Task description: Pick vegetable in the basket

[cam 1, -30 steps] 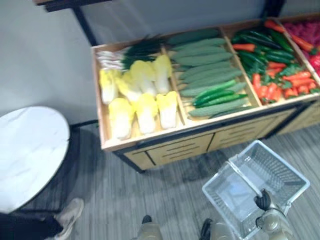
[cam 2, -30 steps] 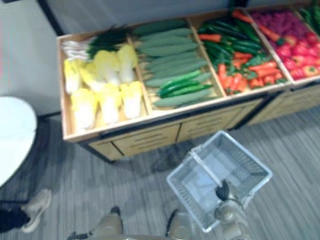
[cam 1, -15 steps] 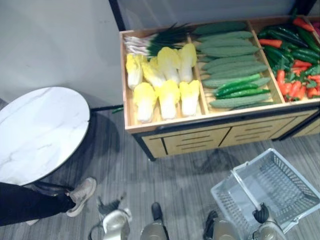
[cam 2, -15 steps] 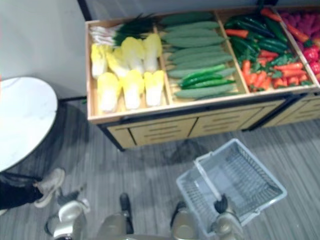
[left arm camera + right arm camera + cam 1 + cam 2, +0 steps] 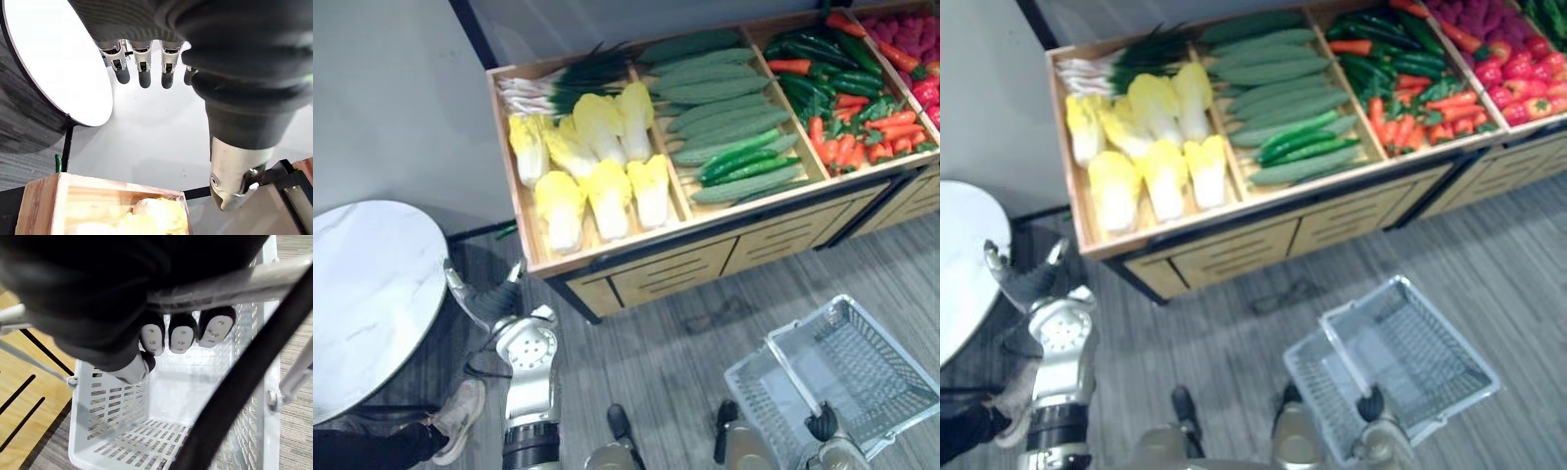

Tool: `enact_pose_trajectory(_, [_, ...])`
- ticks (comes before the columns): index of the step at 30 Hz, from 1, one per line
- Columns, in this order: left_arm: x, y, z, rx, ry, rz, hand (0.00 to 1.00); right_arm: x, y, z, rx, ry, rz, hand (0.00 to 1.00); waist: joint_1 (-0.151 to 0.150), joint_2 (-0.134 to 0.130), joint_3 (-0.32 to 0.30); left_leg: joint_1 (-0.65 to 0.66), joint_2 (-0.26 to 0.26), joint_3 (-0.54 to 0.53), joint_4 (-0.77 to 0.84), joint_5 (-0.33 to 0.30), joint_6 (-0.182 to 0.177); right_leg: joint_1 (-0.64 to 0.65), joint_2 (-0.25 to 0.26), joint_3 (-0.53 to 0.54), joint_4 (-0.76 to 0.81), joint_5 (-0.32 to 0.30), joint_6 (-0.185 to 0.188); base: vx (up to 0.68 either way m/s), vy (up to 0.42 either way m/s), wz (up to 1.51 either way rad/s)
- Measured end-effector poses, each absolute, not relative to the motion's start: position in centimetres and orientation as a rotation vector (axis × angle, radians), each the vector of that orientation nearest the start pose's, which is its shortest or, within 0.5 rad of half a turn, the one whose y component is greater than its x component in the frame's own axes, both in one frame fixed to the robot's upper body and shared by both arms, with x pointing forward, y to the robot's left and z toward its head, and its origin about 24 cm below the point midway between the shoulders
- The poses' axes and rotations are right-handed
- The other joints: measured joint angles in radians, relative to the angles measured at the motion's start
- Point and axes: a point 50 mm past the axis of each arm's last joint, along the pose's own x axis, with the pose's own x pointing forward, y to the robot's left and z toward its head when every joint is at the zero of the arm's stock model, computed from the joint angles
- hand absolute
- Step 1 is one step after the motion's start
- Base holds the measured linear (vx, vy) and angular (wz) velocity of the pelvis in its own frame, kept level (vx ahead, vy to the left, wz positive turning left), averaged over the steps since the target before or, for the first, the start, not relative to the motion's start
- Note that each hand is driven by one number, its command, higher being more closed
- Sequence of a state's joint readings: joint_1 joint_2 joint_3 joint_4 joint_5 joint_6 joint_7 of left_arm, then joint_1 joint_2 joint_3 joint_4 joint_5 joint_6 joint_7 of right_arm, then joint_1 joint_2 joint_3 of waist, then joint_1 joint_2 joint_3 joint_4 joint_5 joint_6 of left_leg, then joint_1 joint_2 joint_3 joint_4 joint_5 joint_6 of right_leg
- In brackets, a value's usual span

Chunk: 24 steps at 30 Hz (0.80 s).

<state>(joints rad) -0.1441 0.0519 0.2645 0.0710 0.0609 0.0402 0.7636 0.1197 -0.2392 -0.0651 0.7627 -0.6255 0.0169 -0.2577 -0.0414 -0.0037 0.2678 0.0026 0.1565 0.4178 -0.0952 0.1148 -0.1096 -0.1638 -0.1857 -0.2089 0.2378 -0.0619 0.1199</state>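
Vegetables [image 5: 744, 162] lie in the wooden surface [image 5: 658, 281] across the upper frame, against a pale wall [image 5: 391, 108], with grey striped floor [image 5: 666, 362] below. At the left edge sits a round white table [image 5: 367, 294], and a person's shoe [image 5: 460, 419] shows at the lower left. Just right of the table the left hand [image 5: 494, 302] is up in the air, its fingers [image 5: 142, 63] straight and loose, holding nothing. It has risen from the bottom edge, where it was half a second ago.

The surface's compartments, from the left, hold green onions [image 5: 563, 90] behind yellow cabbages [image 5: 607, 191], then cucumbers [image 5: 715, 103], then green peppers and orange carrots [image 5: 847, 108].

At the lower right the white basket [image 5: 886, 362] hangs over the floor, well apart from the vegetables, its slotted bottom in plain sight. The right hand [image 5: 822, 423] still has its fingers [image 5: 181, 333] curled round the handle.
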Motion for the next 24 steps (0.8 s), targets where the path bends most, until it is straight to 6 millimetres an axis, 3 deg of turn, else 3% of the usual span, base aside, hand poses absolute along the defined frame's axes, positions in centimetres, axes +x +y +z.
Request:
enact_pose_trajectory(3, [26.5,25.7,5.7,0.099,0.006,1.018,0.00,15.2,-25.6,-10.8,-0.921,0.770,-0.098,1.00,-0.013,-0.004,0.020,-0.003,0.008,0.026,-0.001,-0.005,-0.006,-0.015,0.014,0.025,-0.017,0.013,-0.008,0.00,0.005,-0.30])
enact_pose_trajectory(11, [29.6,30.0,7.0,0.169,0.075,1.100,0.00,17.4,-25.4,-9.7,-0.926,0.692,-0.112,1.00,-0.041,-0.030,0.066,-0.078,0.018,0.078,0.000,0.004,0.005,-0.102,0.042,0.076,-0.069,0.071,-0.015,0.04,-0.004,-0.20])
enact_pose_trajectory(17, [30.6,31.0,9.5,0.162,0.015,1.111,0.00,17.5,-25.2,-9.6,-0.933,0.679,-0.114,1.00,-0.043,-0.042,0.081,-0.088,0.018,0.084,0.000,0.004,0.004,-0.114,0.046,0.086,-0.082,0.072,-0.017,0.09,-0.007,-0.08])
enact_pose_trajectory(24, [31.6,31.1,10.7,0.202,-0.008,1.093,0.00,18.0,-24.6,-9.5,-0.944,0.647,-0.094,1.00,-0.058,-0.045,0.085,-0.105,0.016,0.075,0.000,0.002,0.002,-0.124,0.045,0.084,-0.090,0.075,-0.016,0.04,0.005,0.02])
